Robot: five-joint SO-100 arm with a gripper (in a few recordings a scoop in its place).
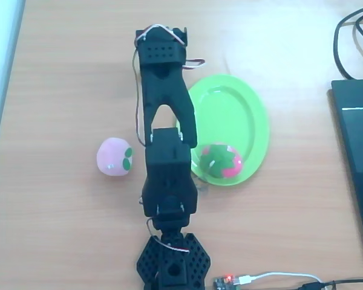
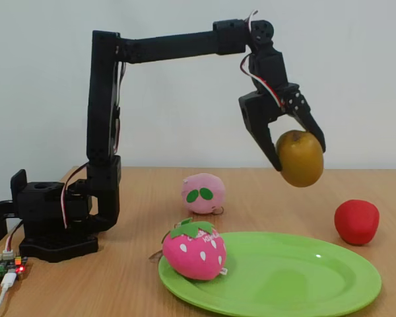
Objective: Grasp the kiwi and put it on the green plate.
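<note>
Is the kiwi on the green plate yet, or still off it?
Off. In the fixed view the gripper holds the kiwi in the air, beside the green plate.

Looking like an office or lab desk: wooden table (image 1: pixel 60 229) carrying a circuit board (image 1: pixel 225 281), cables (image 1: pixel 351 36), laptop (image 1: pixel 357 169) sitting at its right edge.
</note>
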